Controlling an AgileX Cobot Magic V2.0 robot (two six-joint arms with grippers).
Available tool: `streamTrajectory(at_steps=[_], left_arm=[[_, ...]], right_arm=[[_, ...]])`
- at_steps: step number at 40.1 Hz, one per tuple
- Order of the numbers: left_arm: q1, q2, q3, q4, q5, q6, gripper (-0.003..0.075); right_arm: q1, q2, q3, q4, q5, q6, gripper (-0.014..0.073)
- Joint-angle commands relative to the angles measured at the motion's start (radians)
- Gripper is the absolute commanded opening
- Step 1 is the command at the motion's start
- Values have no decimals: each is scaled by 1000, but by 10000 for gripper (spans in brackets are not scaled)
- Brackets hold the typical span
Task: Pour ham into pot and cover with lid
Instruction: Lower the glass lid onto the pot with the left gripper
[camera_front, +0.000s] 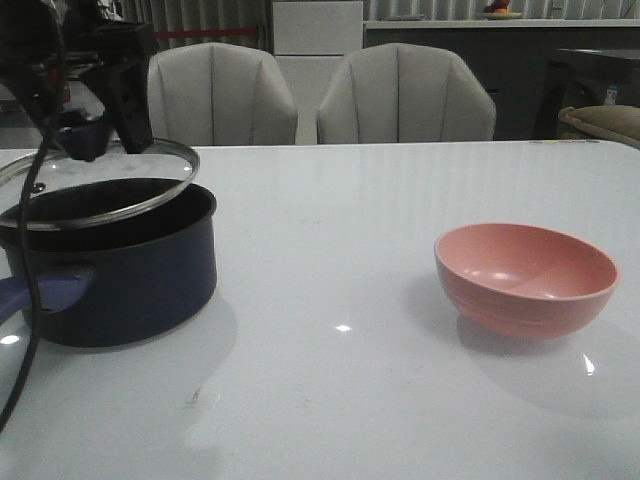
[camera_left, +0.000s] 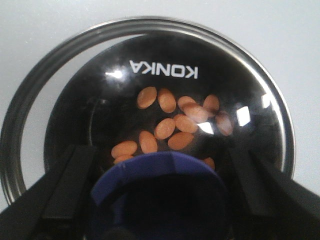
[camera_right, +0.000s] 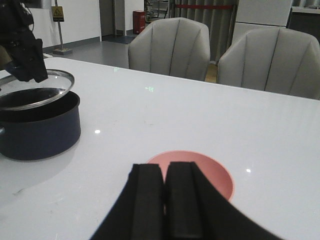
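A: Near right, pink bowl (camera_front: 526, 278) empty; right gripper (camera_right: 165, 200) jaws together, holding nothing.

B: Far left, left gripper (camera_left: 157, 200) clamped on lid (camera_front: 95, 180) knob, tilted over pot (camera_front: 110, 275). Ham (camera_left: 172, 125) inside. Level, centre, then lower.

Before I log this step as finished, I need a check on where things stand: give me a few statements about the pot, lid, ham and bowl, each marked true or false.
1. The ham slices lie inside the pot. True.
2. The lid sits flat and sealed on the pot's rim. False: it is tilted, one edge raised above the rim.
3. The left gripper has its fingers on either side of the lid's blue-purple knob. True.
4. The pink bowl holds orange slices. False: the front view shows nothing inside it.
5. The right gripper is clamped on the bowl's rim. False: it is shut on nothing, hanging above the bowl.
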Motion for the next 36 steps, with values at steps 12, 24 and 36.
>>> streamTrajectory(at_steps=[12, 24, 36], left_arm=[[-6, -14, -55, -53, -32, -2, 334], [-6, 15, -64, -53, 7, -2, 334], [-6, 29, -64, -53, 3, -2, 366]], right_arm=[[-3, 8, -29, 8, -77, -11, 147], [-3, 8, -29, 8, -77, -11, 147], [-3, 8, -29, 8, -77, -11, 147]])
